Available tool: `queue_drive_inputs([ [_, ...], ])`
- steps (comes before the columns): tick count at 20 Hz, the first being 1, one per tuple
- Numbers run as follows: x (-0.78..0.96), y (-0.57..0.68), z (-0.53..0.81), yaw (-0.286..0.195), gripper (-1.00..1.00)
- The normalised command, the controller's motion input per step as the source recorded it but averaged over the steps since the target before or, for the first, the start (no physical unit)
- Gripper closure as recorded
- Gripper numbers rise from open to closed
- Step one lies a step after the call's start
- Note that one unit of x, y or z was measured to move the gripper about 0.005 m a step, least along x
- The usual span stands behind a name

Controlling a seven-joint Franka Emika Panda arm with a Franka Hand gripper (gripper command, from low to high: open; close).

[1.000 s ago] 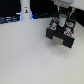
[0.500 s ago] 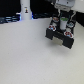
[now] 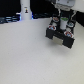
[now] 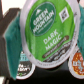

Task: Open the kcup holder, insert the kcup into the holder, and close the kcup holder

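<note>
pincer over the black holder, pod lid filling the wrist view

in the exterior view the pincer [image 3: 62, 21] hangs just above the kcup holder [image 3: 61, 36], a black boxy block standing on the pale worktop [image 3: 30, 55] toward the exterior view's right. whether its fingers are wide or narrow cannot be told at this size. a white bottle-shaped object [image 3: 25, 10] stands well apart, toward the exterior view's left at the far edge. the wrist view is almost filled by the kcup [image 4: 47, 32]: a round green lid with a white rim, reading "green mountain" and "dark magic". parts of two other round lids [image 4: 23, 64] show beside it, blurred. whether the pincer grips the pod cannot be told.
</note>
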Motion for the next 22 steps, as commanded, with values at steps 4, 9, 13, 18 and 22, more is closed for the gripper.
queue_drive_inputs([
  [4,-0.18,-0.08,0.23,-0.009,1.0],
  [9,-0.12,-0.05,0.0,-0.005,1.0],
  [13,-0.1,-0.08,-0.07,0.0,1.0],
  [18,-0.09,-0.06,-0.09,0.0,1.0],
  [22,-0.2,-0.11,-0.12,0.0,1.0],
])
